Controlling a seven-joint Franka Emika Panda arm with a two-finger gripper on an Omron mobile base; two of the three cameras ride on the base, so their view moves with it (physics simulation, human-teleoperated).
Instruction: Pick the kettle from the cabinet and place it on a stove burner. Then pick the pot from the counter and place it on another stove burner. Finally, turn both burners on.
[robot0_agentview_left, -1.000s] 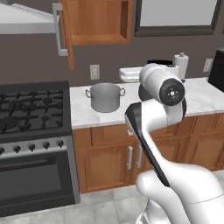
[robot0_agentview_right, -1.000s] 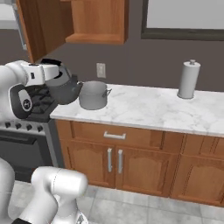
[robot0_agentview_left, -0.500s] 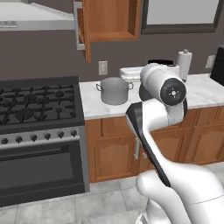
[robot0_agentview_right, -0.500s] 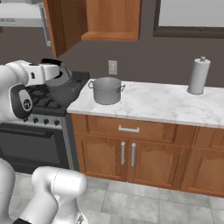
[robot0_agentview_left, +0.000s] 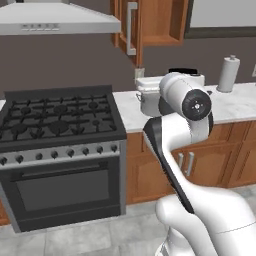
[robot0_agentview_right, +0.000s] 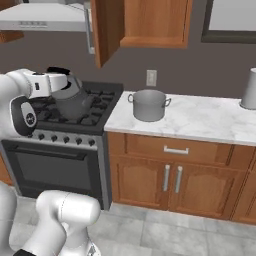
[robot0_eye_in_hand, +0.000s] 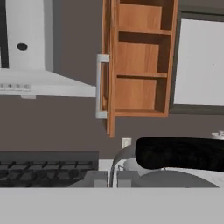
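Clamped tight on the black arched handle of the small dark grey metal kettle (robot0_agentview_right: 71, 102), the robot's two-finger gripper (robot0_agentview_right: 59, 75) holds it up off any surface; in the right base view the kettle hangs just below the white hand, in front of the black-topped gas range (robot0_agentview_right: 92, 117) and level with its cast-iron grates. From that angle it seems to sit over the near middle part of the cooktop, though I cannot tell for sure whether it is above the burners or still short of them. In the hand view the thick black handle (robot0_eye_in_hand: 179, 153) runs across the lower right, with the rounded grey body of the kettle under it.

In the left base view the white arm (robot0_agentview_left: 185, 130) stands in front of the white marble counter (robot0_agentview_left: 235, 105), and the round black burner caps (robot0_agentview_left: 57, 126) lie bare under their grates. The large wide grey steel stockpot (robot0_agentview_right: 149, 104) with two loop side handles stands upright on the counter, just beside the range and below a white wall socket (robot0_agentview_right: 151, 77). Above it the warm brown wooden cabinet (robot0_eye_in_hand: 138, 61) hangs open, its door (robot0_eye_in_hand: 109, 65) with the long grey bar handle swung out edge-on, and the shelves inside show bare wood. A silver range hood (robot0_agentview_left: 55, 20) sits over the range, and a tall grey cylinder with a knob top (robot0_agentview_left: 228, 74) stands far along the counter, well apart from the pot.
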